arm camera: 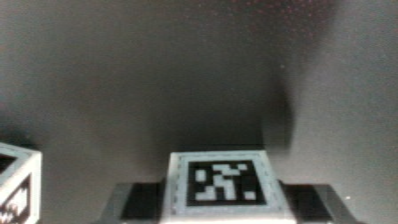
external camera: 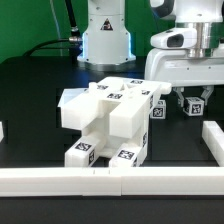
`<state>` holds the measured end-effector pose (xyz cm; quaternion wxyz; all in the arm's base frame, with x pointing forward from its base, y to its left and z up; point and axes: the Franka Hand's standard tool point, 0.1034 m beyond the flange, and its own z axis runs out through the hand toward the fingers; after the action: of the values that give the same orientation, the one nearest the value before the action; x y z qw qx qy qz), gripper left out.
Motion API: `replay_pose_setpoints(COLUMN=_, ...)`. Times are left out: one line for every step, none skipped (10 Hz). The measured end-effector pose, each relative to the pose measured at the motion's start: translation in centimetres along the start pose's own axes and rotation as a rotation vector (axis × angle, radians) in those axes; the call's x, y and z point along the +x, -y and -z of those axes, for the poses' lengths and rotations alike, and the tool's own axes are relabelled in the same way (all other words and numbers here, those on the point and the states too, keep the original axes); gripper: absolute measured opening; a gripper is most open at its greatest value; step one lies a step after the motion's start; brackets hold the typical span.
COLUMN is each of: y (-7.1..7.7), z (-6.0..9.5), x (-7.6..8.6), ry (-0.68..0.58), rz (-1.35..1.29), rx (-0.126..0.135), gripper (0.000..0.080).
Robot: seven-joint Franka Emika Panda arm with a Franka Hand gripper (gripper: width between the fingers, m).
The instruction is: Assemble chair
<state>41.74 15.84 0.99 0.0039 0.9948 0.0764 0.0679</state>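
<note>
Currently the two-finger gripper (external camera: 192, 101) is pinched narrow on a small chunky white plastic tagged block (arm camera: 222, 178), low near the black table (external camera: 40, 105), at the exterior view's right of the blocky white chair assembly (external camera: 108, 118). Judgement: lift straight, avoid twisting it.

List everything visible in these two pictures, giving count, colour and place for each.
chair parts: one joined cluster, white with black-and-white tags, table's middle.
small tagged parts: two, white, one between the tool's fingers, one beside the cluster, exterior view's right.
border rails: at least two, white, near edge and exterior view's right.
table: one, black, under everything.
robot base: one, white, far side.
tool: one, white with dark fingers, shut on one small tagged part.
</note>
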Motion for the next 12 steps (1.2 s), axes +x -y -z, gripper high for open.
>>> replay_pose_setpoints(y=0.1, z=0.3, x=0.1, ry=-0.003, rz=0.001, rx=0.003, gripper=0.0287)
replay_pose_setpoints(y=0.0, z=1.2, x=0.4, ry=0.005, rz=-0.002, rx=0.006, gripper=0.0287)
replay_pose_setpoints(y=-0.5, z=3.0, x=1.1, ry=0.012, rz=-0.018, rx=0.014, gripper=0.0287)
replay_pose_setpoints(y=-1.3, z=4.9, x=2.1, ry=0.01, rz=-0.037, rx=0.023, gripper=0.0287)
replay_pose_setpoints(y=-2.3, z=6.1, x=2.8, ry=0.017, rz=-0.031, rx=0.028, gripper=0.0287)
replay_pose_setpoints(y=-4.0, z=7.6, x=4.0, ry=0.031, rz=-0.016, rx=0.033, gripper=0.0287)
replay_pose_setpoints(y=-5.6, z=8.6, x=5.5, ry=0.043, rz=-0.018, rx=0.036, gripper=0.0288)
replay_pose_setpoints(y=-6.8, z=9.1, x=7.1, ry=0.057, rz=-0.028, rx=0.038, gripper=0.0288)
replay_pose_setpoints(y=-7.6, z=9.5, x=8.6, ry=0.056, rz=-0.038, rx=0.039, gripper=0.0288)
replay_pose_setpoints(y=-7.5, z=9.5, x=8.7, ry=0.049, rz=-0.037, rx=0.037, gripper=0.0288)
replay_pose_setpoints(y=-7.5, z=9.4, x=8.5, ry=0.053, rz=-0.036, rx=0.037, gripper=0.0288)
replay_pose_setpoints(y=-7.5, z=9.4, x=8.6, ry=0.052, rz=-0.037, rx=0.037, gripper=0.0288)
